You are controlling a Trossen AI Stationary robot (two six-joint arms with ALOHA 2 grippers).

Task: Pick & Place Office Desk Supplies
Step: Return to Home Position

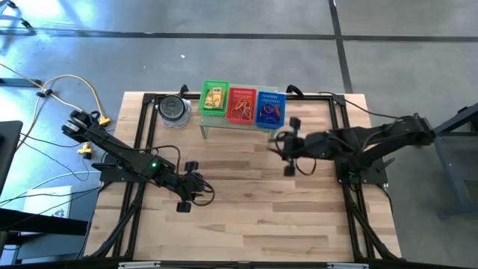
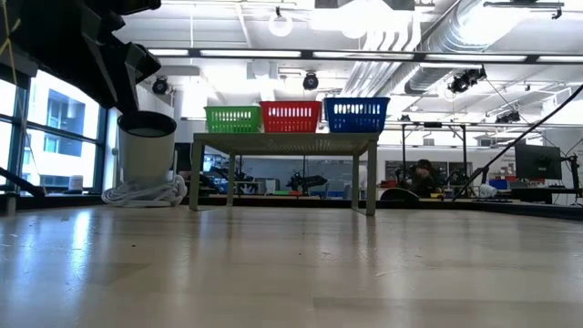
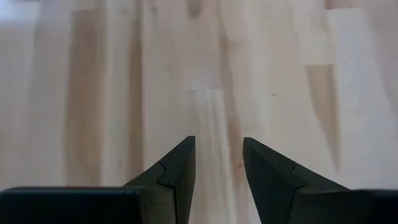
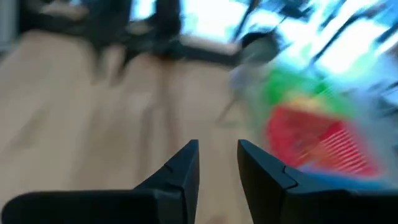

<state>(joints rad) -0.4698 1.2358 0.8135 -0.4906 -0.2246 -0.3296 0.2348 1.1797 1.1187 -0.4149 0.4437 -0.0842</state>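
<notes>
**A:** Parted by a narrow gap at the left gripper (image 3: 217, 146), nothing between. Hanging low over bare table (image 1: 246, 224), towards the front left.

**B:** And at the right gripper (image 4: 217, 146)?

**A:** Parted about as narrowly, gripping nothing. Hovering just in front of the shelf (image 1: 205, 128), nearest the blue bin (image 2: 356, 115).

**B:** Where to look for the supplies, then?

**A:** Up on the shelf, sorted. Yellow packets (image 1: 216, 98) in the green bin (image 2: 233, 119), orange and red loops (image 1: 240, 110) in the red bin (image 2: 291, 117), more loops (image 1: 269, 113) in the blue bin. Bins side by side in a row, well clear of the left gripper.

**B:** So, by the look of it, only the retreat home left to do. How to do it cleanly?

**A:** Draw the right arm back and up from the shelf edge first, then fold. No sideways swing while close, or risk clipping the blue bin or a shelf leg. Close the jaws. On the left, lift off the table before tucking in, and steer wide of the dark round container (image 1: 174, 108) beside the shelf.
</notes>
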